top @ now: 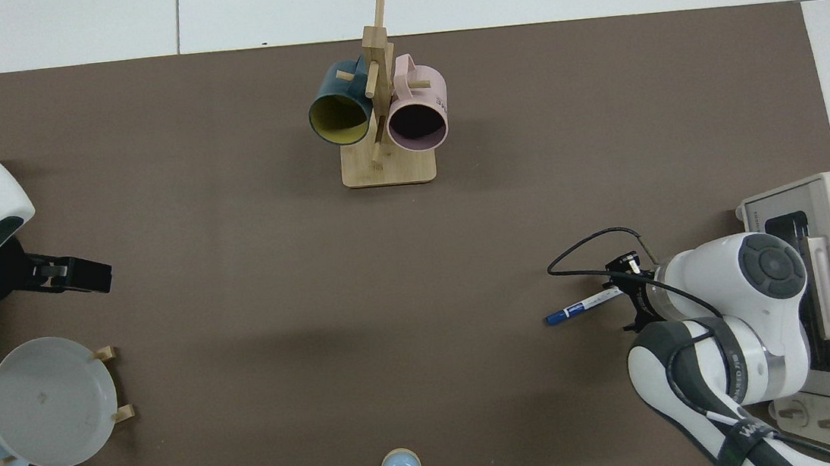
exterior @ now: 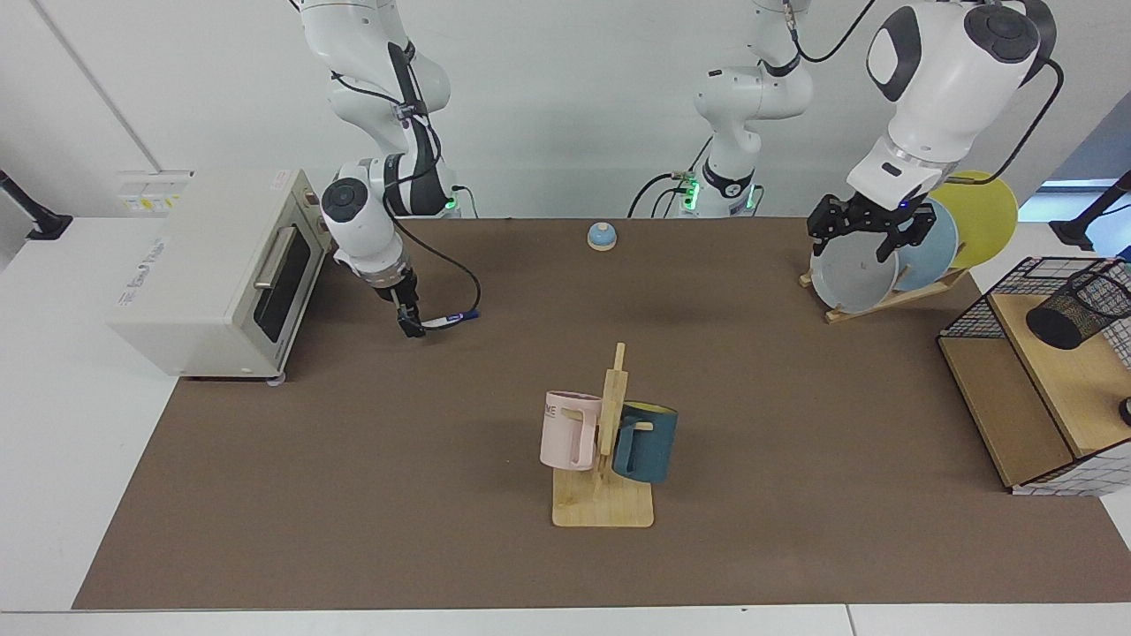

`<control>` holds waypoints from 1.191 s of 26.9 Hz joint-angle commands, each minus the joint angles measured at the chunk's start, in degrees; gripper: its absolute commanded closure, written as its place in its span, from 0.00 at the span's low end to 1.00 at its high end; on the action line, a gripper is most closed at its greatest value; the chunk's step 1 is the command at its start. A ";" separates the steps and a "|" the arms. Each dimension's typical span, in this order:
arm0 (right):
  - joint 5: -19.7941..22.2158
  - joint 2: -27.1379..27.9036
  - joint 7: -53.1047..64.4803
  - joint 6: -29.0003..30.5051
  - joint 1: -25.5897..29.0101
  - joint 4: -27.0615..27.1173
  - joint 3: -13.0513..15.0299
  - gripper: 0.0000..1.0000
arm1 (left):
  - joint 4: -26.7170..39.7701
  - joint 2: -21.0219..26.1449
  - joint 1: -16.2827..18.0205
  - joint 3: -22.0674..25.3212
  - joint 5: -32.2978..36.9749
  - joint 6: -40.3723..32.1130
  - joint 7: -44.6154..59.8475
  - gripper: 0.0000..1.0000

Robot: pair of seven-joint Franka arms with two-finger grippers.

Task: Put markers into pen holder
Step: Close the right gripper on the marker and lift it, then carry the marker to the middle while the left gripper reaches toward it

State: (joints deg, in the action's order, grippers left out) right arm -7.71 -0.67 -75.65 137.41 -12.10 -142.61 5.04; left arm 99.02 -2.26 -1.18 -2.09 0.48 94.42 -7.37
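The marker (exterior: 452, 319), white with a blue cap, lies near the toaster oven with its cap toward the table's middle; in the top view the marker (top: 580, 307) is at the right. My right gripper (exterior: 410, 326) points down and is closing on the marker's white end; in the top view the wrist hides most of the right gripper (top: 628, 296). The pen holder (exterior: 1078, 309), a black mesh cup, lies tilted on a wooden shelf at the far side from the marker. My left gripper (exterior: 864, 240) hangs open and empty above the plates, also seen in the top view (top: 88, 277).
A toaster oven (exterior: 212, 274) stands just beside the right arm. A wooden mug tree (exterior: 610, 450) with two mugs is mid-table. A blue bell (exterior: 602, 236), a plate rack (exterior: 892, 296) and a wire basket (exterior: 972, 309) with wooden shelves are also here.
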 commanded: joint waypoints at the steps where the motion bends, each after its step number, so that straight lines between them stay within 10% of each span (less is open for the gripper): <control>1: -1.00 0.49 1.65 0.94 0.67 0.14 -0.21 1.00 | 0.65 -0.99 -0.23 0.24 -0.12 -0.99 0.52 0.00; 13: -1.26 0.41 1.30 -3.88 0.93 3.03 -0.21 1.00 | 0.39 -0.72 -0.49 0.16 -0.21 -0.38 0.61 0.00; 21: -13.55 -1.09 1.03 -18.39 -0.03 14.72 -0.21 1.00 | 0.74 -0.81 -2.42 -0.19 -0.56 0.33 -0.19 0.00; 32: -30.43 -0.83 0.25 -18.40 -8.03 23.17 -0.21 1.00 | 0.56 -0.46 -7.96 -1.16 -2.59 0.77 -9.94 0.00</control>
State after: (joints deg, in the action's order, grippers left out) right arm -33.03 -2.21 -75.64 119.39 -17.30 -122.56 4.70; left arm 99.02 -2.28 -7.44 -3.32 -1.31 94.54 -13.28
